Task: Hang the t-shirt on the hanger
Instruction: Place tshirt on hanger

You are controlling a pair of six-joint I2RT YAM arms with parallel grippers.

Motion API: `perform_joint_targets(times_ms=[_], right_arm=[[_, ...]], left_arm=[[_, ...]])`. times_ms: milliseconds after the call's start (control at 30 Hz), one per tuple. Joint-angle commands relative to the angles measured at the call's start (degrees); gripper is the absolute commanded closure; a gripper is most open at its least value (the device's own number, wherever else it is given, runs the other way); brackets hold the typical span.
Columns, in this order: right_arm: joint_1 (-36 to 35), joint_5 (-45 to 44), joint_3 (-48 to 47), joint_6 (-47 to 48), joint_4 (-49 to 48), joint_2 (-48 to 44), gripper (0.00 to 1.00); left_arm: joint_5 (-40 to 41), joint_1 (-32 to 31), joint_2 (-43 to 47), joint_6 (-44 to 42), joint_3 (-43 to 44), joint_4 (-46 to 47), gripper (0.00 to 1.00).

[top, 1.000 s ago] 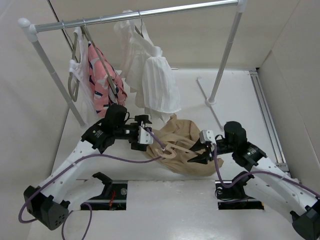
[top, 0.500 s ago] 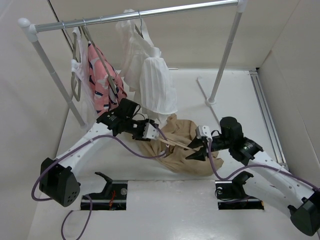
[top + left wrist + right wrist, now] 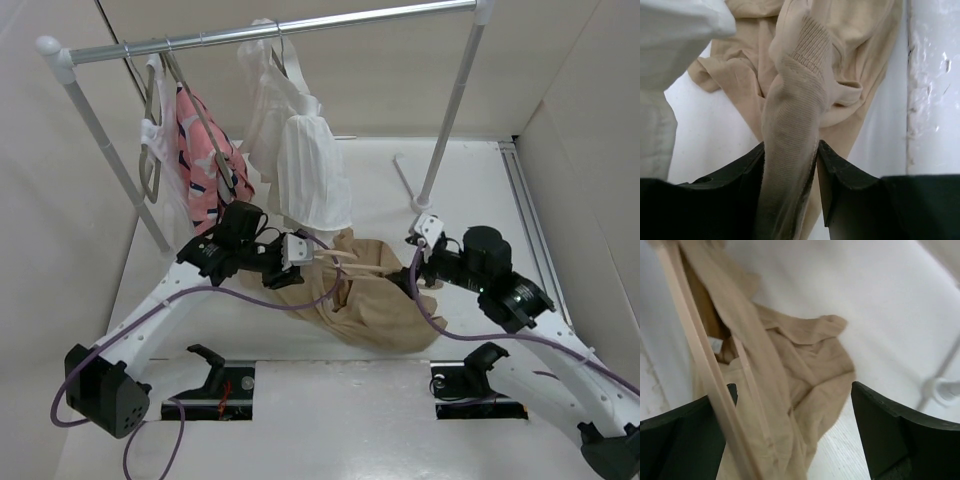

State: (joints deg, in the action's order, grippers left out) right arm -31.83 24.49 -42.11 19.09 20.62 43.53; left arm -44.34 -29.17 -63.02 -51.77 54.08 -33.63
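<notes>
The tan t-shirt (image 3: pixel 375 300) lies crumpled on the white table between the arms. My left gripper (image 3: pixel 296 258) is shut on its ribbed collar (image 3: pixel 795 100), which runs up between the two black jaws, and the fabric hangs from that grip. The pale hanger (image 3: pixel 337 257) pokes out of the shirt just right of the left gripper. In the right wrist view the hanger's thin bars (image 3: pixel 690 345) slant across the shirt (image 3: pixel 810 370). My right gripper (image 3: pixel 414 262) stands open at the shirt's right edge, with nothing between its fingers (image 3: pixel 900 435).
A clothes rack (image 3: pixel 300 28) spans the back, bearing a pink patterned garment (image 3: pixel 205 160) and a white ribbed top (image 3: pixel 310 170) just behind the left gripper. The rack's right post (image 3: pixel 445 130) stands beyond the right gripper. Walls close in on both sides.
The left gripper has closed on the shirt's collar. The right gripper has opened wide, let go, and drawn back to the upper right.
</notes>
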Motion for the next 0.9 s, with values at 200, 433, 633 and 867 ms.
perform_joint_targets(times_ms=[200,433,633,867], right_arm=[[0.4,-32.2,-10.5,-17.2,10.4,-13.5,0.00],[-1.6,-30.4,-11.6,-24.3,17.3,-11.1,0.08],[-6.9,-34.1,-9.3,-33.9,17.4,-13.7,0.12],[-6.9,-37.2,-8.0,-37.2,21.9,-12.1,0.09]], left_arm=[[5.0,-0.3,7.6,19.3,-6.4,12.2,1.00],[6.1,-0.3,9.5,23.1,-7.7,13.2,1.00],[7.8,-0.3,8.2,26.0,-6.6,13.2,1.00],[12.4,-0.3,8.8,32.4,-7.2,15.0,1.00]])
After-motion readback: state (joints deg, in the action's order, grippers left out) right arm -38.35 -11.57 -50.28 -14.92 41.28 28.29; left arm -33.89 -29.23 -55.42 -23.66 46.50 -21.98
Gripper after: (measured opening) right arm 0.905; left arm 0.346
